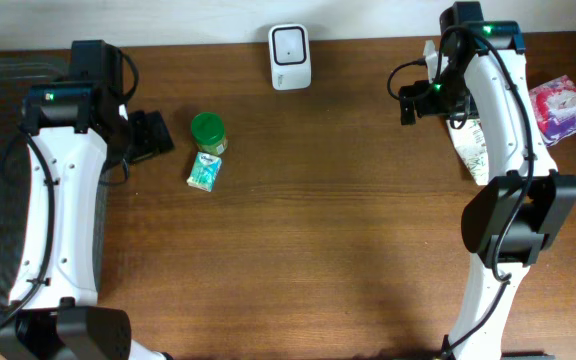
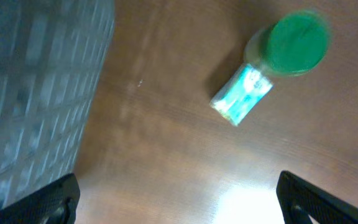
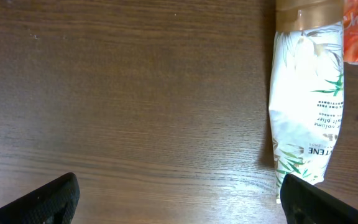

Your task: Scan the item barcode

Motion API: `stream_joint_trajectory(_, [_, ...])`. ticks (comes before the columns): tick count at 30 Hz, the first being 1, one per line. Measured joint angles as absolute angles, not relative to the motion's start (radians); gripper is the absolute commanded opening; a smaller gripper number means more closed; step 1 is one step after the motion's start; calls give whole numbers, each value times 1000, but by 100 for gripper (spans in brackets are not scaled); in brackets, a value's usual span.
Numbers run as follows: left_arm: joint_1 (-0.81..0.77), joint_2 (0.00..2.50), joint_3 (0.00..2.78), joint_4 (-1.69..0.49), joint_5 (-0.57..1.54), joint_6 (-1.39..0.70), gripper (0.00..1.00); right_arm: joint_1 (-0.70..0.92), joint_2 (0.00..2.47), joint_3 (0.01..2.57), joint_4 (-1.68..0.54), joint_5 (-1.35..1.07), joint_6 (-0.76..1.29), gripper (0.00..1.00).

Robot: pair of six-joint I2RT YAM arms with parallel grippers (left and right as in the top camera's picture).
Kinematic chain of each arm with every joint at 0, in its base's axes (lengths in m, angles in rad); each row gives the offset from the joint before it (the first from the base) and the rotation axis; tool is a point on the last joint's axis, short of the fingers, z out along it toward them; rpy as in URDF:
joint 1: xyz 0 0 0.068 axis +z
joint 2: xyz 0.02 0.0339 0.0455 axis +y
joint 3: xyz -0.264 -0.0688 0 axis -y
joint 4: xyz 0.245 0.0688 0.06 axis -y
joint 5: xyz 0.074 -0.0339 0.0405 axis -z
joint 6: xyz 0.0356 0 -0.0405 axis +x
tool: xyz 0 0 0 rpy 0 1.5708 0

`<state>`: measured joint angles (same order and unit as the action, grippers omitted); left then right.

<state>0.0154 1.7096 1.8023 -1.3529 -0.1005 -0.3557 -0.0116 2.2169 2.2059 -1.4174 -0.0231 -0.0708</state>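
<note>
You will find both tools released. The right gripper (image 3: 179, 200) has its fingers (image 3: 58, 199) spread wide over bare table (image 1: 348, 240) with nothing between them, and the left gripper (image 2: 179, 198) is spread the same way, also empty. The white tube (image 3: 305, 99) lies flat on the wood just to the right of the right gripper, not touching it. In the right wrist view its long axis runs top to bottom, the tan cap end at the top and the leaf-printed tail at the bottom. From overhead, the tube (image 1: 474, 152) sits on the right of the table and runs far-to-near with a slight tilt. Its far end is hidden behind the right arm, so check the cap direction from the wrist view only. No barcode is legible in any view. The scanner (image 1: 289, 56) stands at the far edge, mid-table, well apart from the tube. A pink packet (image 1: 564, 106) lies further right. On the left, a green-lidded jar (image 1: 208, 130) touches a small teal packet (image 1: 204, 171).
</note>
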Motion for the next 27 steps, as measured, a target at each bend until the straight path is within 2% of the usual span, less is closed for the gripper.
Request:
stream_joint_trajectory(2, [15,1710,1803,-1345,-32,-356,99,-12,2217,2206,-1414,-23,-71,99])
stream_joint_trajectory(5, [-23,1710,1802,-1290,309,-307,99,-12,2217,2206,-1414,-23,-70,99])
stream_joint_trajectory(7, [-110,1710,1802,-1266,357,-295,99,-12,2217,2206,-1414,-23,-70,99])
stream_joint_trajectory(8, [-162,1710,1802,-1252,321,-294,100,-12,2217,2206,-1414,-23,-70,99])
stream_joint_trajectory(9, [-219,1710,1802,-1251,260,-290,95,-12,2217,2206,-1414,-23,-70,99])
stream_joint_trajectory(11, [-299,1710,1781,-1243,47,-287,91,-12,2217,2205,-1414,-23,-70,99])
stream_joint_trajectory(18, [-337,1903,1543,-1047,-252,-284,88,-12,2217,2203,-1414,-23,-70,99])
stream_joint_trajectory(20, [-337,1937,1537,-971,-316,-282,84,-12,2217,2203,-1414,-23,-70,99])
stream_joint_trajectory(21, [-337,1957,1537,-943,-333,-282,75,-12,2217,2203,-1415,-23,-70,99])
stream_joint_trajectory(23, [-337,2008,1537,-910,-353,-273,82,-12,2217,2203,-1414,-23,-70,99])
stream_joint_trajectory(27, [-337,2116,1537,-841,-369,-225,78,-12,2217,2203,-1414,-23,-70,99])
